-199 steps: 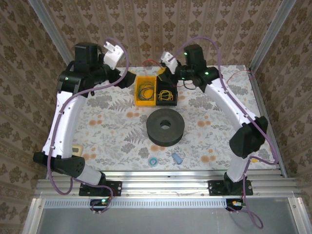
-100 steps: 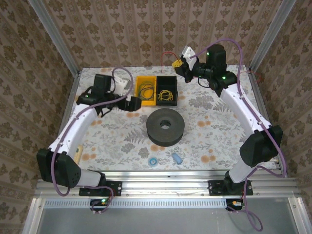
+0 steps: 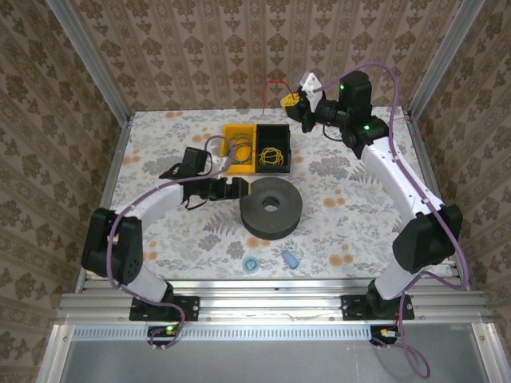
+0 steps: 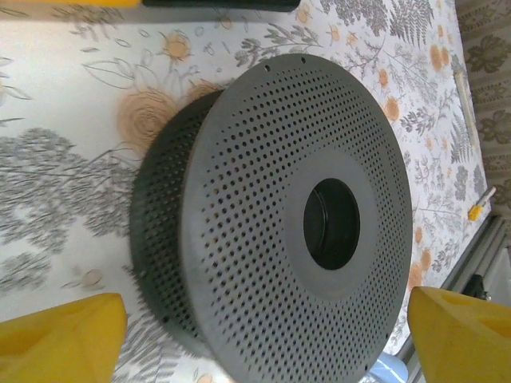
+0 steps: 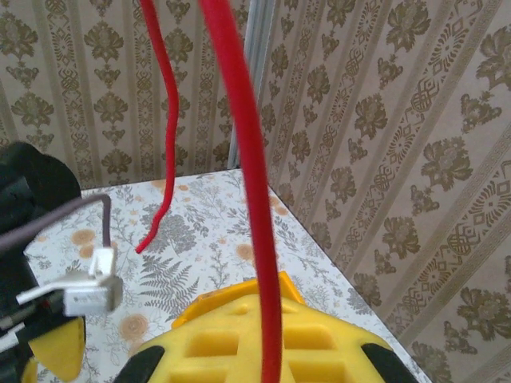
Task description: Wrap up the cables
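Left gripper (image 3: 233, 188) spread wide at nine o'clock of the one spool (image 3: 271, 206); right gripper (image 3: 293, 103), at the far edge of the table (image 3: 160, 144), pinches one red cable (image 5: 254, 199).

Red cable (image 5: 257, 239), perforated dark grey spool (image 4: 239, 239), floral table (image 3: 184, 231)

Brown damask-patterned walls (image 3: 239, 48), aluminium corner posts (image 3: 89, 60), a floral-print table (image 3: 152, 136) under even light.

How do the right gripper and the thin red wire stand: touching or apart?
Touching. The right wrist view shows the thin red wire running down into the seam between the right gripper's closed yellow fingers.
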You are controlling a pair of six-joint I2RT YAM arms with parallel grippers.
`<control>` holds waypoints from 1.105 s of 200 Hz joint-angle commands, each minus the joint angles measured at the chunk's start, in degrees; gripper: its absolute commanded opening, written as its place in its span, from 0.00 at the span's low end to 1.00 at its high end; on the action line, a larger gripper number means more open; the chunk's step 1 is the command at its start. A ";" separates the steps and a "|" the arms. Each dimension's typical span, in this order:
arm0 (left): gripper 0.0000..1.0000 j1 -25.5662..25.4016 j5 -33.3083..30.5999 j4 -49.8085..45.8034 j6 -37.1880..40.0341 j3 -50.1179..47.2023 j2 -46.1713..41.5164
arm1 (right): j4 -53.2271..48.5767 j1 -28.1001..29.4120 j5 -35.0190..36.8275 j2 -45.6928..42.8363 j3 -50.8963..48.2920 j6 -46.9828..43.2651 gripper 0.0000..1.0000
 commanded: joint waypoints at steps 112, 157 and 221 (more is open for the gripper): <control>0.59 -2.83 4.39 7.74 -4.30 2.20 10.33 | 0.95 0.70 1.81 -1.59 -2.73 -0.32 0.00; 0.20 -2.82 3.46 5.41 -3.51 3.05 9.32 | 0.88 0.71 2.28 -1.52 -2.55 -0.49 0.00; 0.00 -2.24 -0.49 -3.61 0.02 6.49 5.92 | 1.10 0.60 3.23 -2.25 -3.38 -0.67 0.00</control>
